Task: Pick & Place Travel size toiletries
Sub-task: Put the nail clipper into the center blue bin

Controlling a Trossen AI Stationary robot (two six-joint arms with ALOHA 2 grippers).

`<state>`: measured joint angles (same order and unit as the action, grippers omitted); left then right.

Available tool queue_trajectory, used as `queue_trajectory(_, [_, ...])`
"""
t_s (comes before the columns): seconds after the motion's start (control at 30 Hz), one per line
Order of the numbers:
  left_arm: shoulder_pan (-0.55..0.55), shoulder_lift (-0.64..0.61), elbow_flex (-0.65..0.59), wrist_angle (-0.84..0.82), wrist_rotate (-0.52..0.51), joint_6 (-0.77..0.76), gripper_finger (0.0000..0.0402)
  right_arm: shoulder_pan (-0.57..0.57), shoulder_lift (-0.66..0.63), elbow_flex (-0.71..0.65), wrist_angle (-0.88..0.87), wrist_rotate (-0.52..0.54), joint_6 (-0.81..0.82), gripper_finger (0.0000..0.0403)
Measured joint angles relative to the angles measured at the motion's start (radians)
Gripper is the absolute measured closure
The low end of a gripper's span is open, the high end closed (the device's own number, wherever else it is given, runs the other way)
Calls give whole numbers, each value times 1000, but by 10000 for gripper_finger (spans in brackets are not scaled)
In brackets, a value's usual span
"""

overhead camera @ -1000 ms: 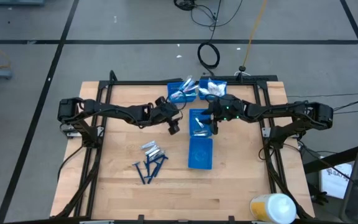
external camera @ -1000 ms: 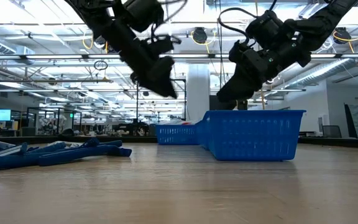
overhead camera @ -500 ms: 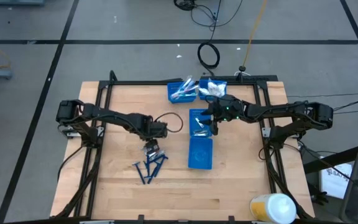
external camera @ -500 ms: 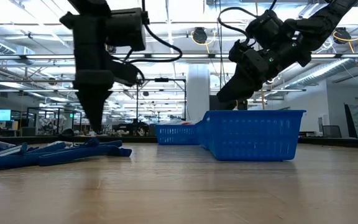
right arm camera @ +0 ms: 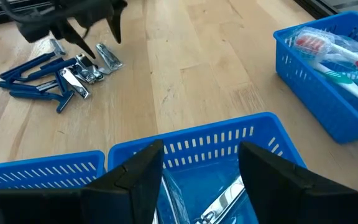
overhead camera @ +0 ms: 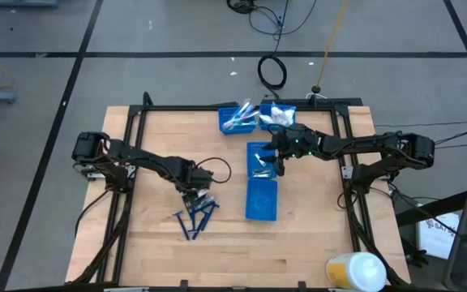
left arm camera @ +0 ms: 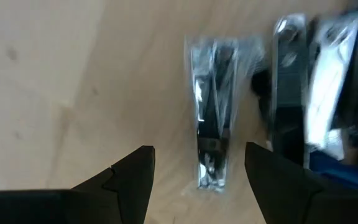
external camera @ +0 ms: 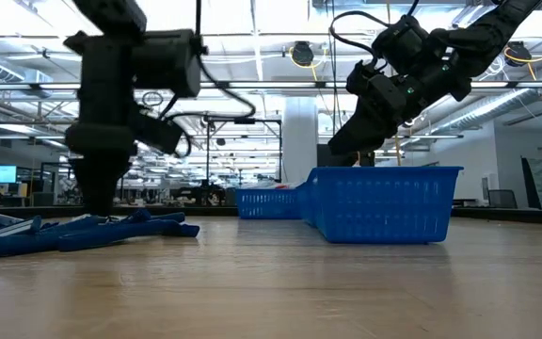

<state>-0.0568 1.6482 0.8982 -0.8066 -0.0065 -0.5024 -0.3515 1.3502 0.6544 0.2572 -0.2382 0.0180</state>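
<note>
Several silvery clear-wrapped pieces (overhead camera: 202, 198) lie on the wood beside a heap of dark blue razors (overhead camera: 194, 217), which also show in the low view (external camera: 92, 229). My left gripper (overhead camera: 194, 188) is open and low over the silvery pieces. In its wrist view (left arm camera: 199, 148) one wrapped piece (left arm camera: 212, 124) lies flat between the fingers, apart from both. My right gripper (overhead camera: 280, 165) is open and hangs above the centre blue bin (overhead camera: 250, 148). In its wrist view (right arm camera: 201, 152) that bin holds a silvery piece (right arm camera: 224, 200).
A second blue bin (overhead camera: 260, 199) stands end to end with the first, toward the near edge. Two far bins hold toothbrushes (overhead camera: 237, 119) and white packets (overhead camera: 276, 113). Dark frame rails (overhead camera: 126, 203) run along both table sides. A white and yellow container (overhead camera: 355, 271) stands at the near right corner.
My left gripper has swung from beside the centre bins toward the table's near left and come down over the silvery pieces next to the razors, and it now points down. The right arm has kept still.
</note>
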Motion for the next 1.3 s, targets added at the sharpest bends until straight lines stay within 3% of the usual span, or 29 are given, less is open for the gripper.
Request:
queue_trajectory(0.17, [22, -6, -62, 67, 41, 1, 160, 0, 0, 0, 0, 0, 0, 206])
queue_trajectory(0.43, [51, -4, -92, 228, 18, 22, 160, 0, 0, 0, 0, 0, -3, 206])
queue_trajectory(0.7, [46, -3, -92, 108, 32, 5, 168, 0, 0, 0, 0, 0, -3, 206])
queue_trajectory(0.93, [45, -2, -93, 76, 41, -15, 262, 0, 0, 0, 0, 0, -3, 206])
queue_trajectory(1.13, [68, -3, -93, 126, 25, 91, 365, 0, 0, 0, 0, 0, -3, 206])
queue_trajectory(1.3, [105, 2, -52, 216, -19, 177, 368, 0, 0, 0, 14, 0, -3, 206])
